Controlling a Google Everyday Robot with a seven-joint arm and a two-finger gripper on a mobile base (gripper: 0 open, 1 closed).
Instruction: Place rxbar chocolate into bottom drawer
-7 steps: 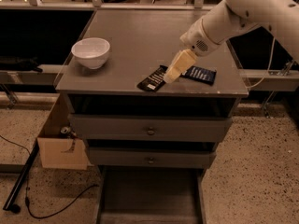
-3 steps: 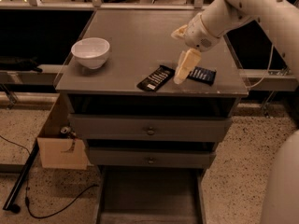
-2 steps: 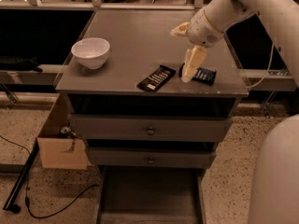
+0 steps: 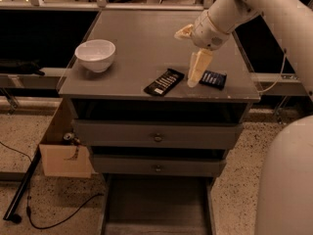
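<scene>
The end effector (image 4: 185,58) hangs over the right half of the bench (image 4: 137,43), its two pale fingers spread wide with nothing between them. One finger (image 4: 198,66) points down at a slant, its tip at or just above the bench top; I cannot tell whether it touches. The other finger (image 4: 184,32) sticks out toward 9 o'clock, well above the surface. The white arm (image 4: 234,6) runs up and away toward 1 o'clock.

The rxbar chocolate (image 4: 165,82) lies flat on the bench just beside the lower fingertip, at about 8 o'clock from it, near the front edge, its long side angled from lower left to upper right. It is not held. At 3 o'clock from the same fingertip, just beside it, lies a dark blue-wrapped bar (image 4: 213,79). So the lower finger stands between the two bars.

Far off at 9 o'clock, near the bench's left edge, sits a white bowl (image 4: 95,55).

Below the bench top are two grey drawers with round knobs (image 4: 157,137), both shut. The bottom drawer (image 4: 156,204), at floor level, is pulled out at 6 o'clock and its dark interior shows. A cardboard box (image 4: 63,155) stands against the cabinet's left side.
</scene>
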